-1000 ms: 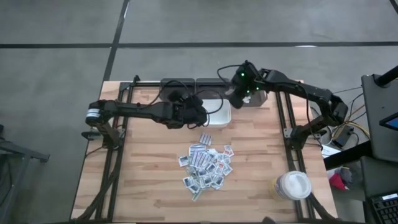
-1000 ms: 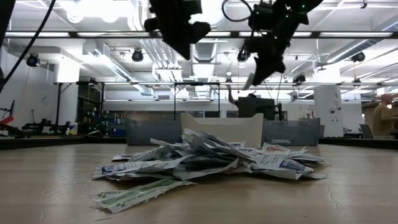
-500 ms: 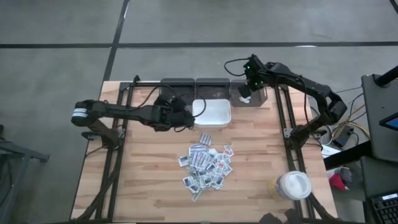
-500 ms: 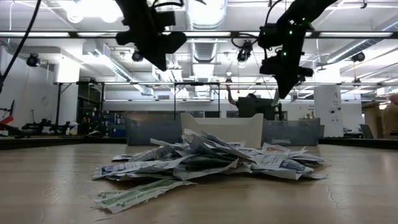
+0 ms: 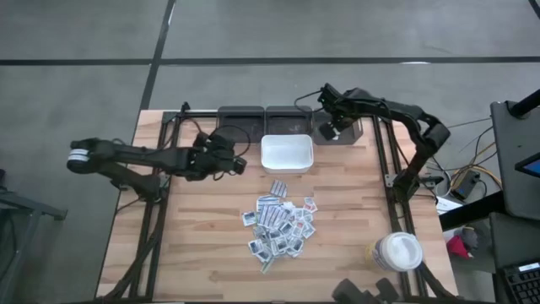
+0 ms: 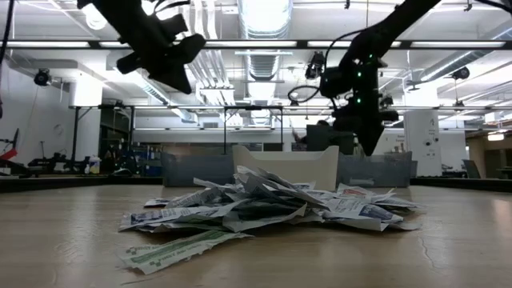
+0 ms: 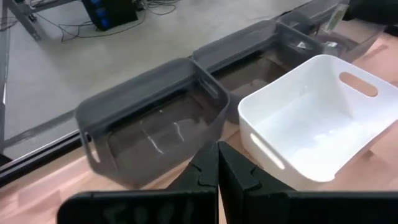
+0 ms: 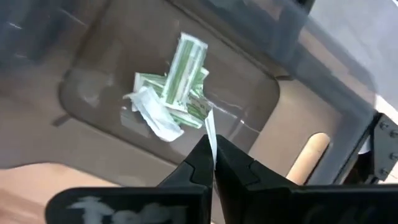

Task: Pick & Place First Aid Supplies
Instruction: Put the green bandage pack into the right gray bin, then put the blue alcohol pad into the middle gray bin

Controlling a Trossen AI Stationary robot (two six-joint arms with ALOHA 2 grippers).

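While both arms hang above the far part of the table [image 5: 202, 253], you have the right gripper [image 8: 212, 155] poised over the grey bin [image 8: 261, 99] nearest the far right corner. Its jaws are closed on a thin pale strip [image 8: 210, 134] that sticks out from between the fingertips. Below it, on the floor of that bin, lie a few packets with greenish print [image 8: 180, 74], loosely overlapping.

Your left gripper [image 7: 217, 168] hovers over the table's far left area, its jaws pressed together with nothing between them. Ahead of it you can see the left grey bin [image 7: 149, 118] at the far edge, then a middle grey bin [image 7: 249, 59], and the white tray [image 7: 311, 118] sitting on the table just in front of that row, touching or nearly touching it.

You will find the main pile of first aid supplies [image 5: 280, 225] near the middle of the table, toward the near edge, only a small gap from the tray: small flat packets in white and grey with blue-striped and red print, heaped over one another. A greenish packet [image 6: 180, 248] lies at the pile's near side. The round white-lidded jar [image 5: 396, 252] stands by the near right corner.
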